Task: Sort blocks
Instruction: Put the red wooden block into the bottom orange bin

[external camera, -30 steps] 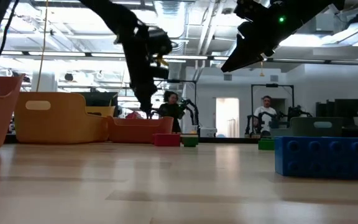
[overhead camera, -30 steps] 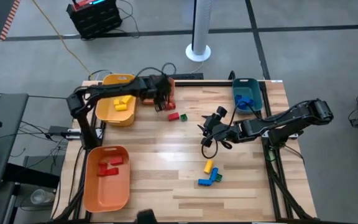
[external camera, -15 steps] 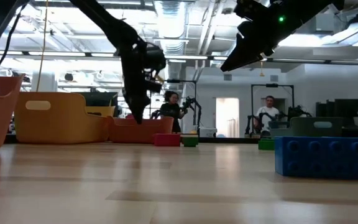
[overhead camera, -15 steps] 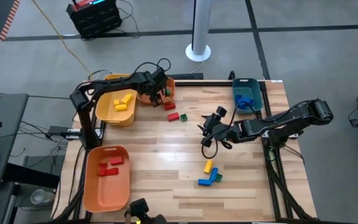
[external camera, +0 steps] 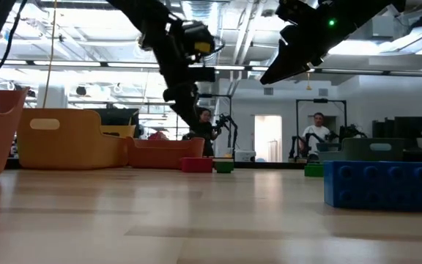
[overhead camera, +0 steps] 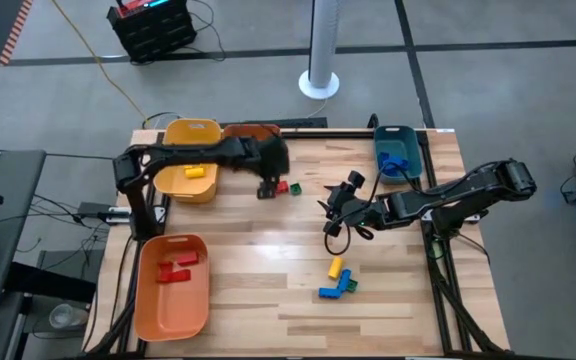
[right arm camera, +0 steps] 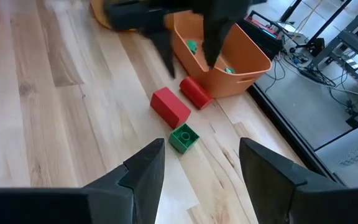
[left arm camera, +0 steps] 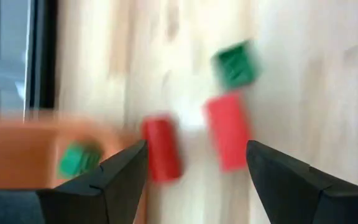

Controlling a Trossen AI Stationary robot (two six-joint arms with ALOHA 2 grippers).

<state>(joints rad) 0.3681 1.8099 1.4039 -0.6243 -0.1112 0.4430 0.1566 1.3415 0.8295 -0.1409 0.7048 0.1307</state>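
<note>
Two red blocks [left arm camera: 161, 149] [left arm camera: 227, 130] and a green block [left arm camera: 235, 65] lie on the wooden table beside the far orange bin [right arm camera: 219, 50], which holds green blocks [left arm camera: 79, 158]. My left gripper [overhead camera: 266, 188] hovers open above the red blocks and touches nothing. My right gripper [overhead camera: 330, 215] hangs open over mid-table, holding nothing. A yellow block [overhead camera: 336, 267], two blue blocks [overhead camera: 330, 291] and a green block [overhead camera: 350, 283] lie nearer the front edge.
A yellow bin [overhead camera: 190, 165] with yellow blocks stands at the far left. An orange bin [overhead camera: 173, 285] with red blocks is at the near left, and a teal bin [overhead camera: 398, 150] with a blue block at the far right. People stand in the room behind the table.
My left gripper has left its place over the far orange bin and moved toward the table's near edge and a little right. It now hangs above the red blocks beside that bin. The right arm has kept still.
</note>
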